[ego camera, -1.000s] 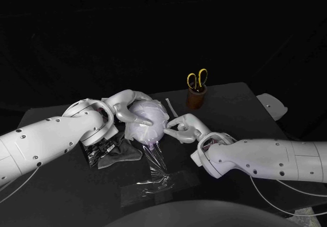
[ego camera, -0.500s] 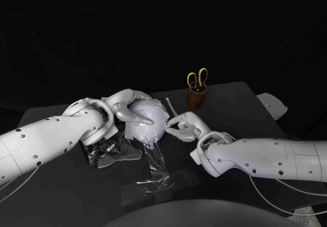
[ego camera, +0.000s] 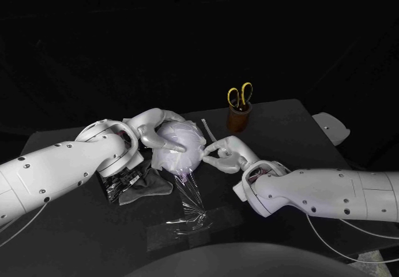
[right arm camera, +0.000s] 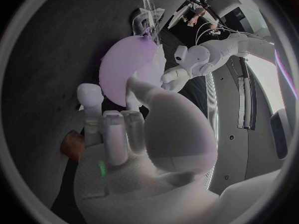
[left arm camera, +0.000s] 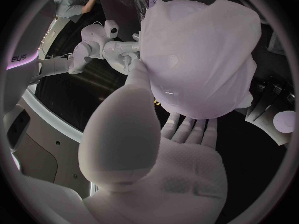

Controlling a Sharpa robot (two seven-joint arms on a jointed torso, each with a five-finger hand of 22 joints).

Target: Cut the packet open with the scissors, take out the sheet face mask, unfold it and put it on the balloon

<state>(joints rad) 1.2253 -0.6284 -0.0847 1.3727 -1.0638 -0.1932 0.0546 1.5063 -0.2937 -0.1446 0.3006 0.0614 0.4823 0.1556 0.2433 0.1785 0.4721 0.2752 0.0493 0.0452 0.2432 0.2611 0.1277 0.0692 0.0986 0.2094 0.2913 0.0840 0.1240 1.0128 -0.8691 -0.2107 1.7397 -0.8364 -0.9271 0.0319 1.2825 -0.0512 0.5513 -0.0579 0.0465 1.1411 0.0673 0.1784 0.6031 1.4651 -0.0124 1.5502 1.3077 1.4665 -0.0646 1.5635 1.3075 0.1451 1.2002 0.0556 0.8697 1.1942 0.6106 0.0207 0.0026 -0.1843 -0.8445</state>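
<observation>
The black table point(ego camera: 274, 124) sits in a dark room. Between my hands is the balloon point(ego camera: 186, 163), the sheet mask point(ego camera: 178, 140) draped over its top. My left hand point(ego camera: 152, 130) grips the balloon from above, thumb pressed on the mask. My right hand point(ego camera: 226, 154) touches its side with curled fingertips (pinching the mask or not, I cannot tell). The scissors point(ego camera: 241, 94) stand in a brown cup point(ego camera: 239, 120) at the far edge, and the packet point(ego camera: 133, 183) lies under my left wrist.
</observation>
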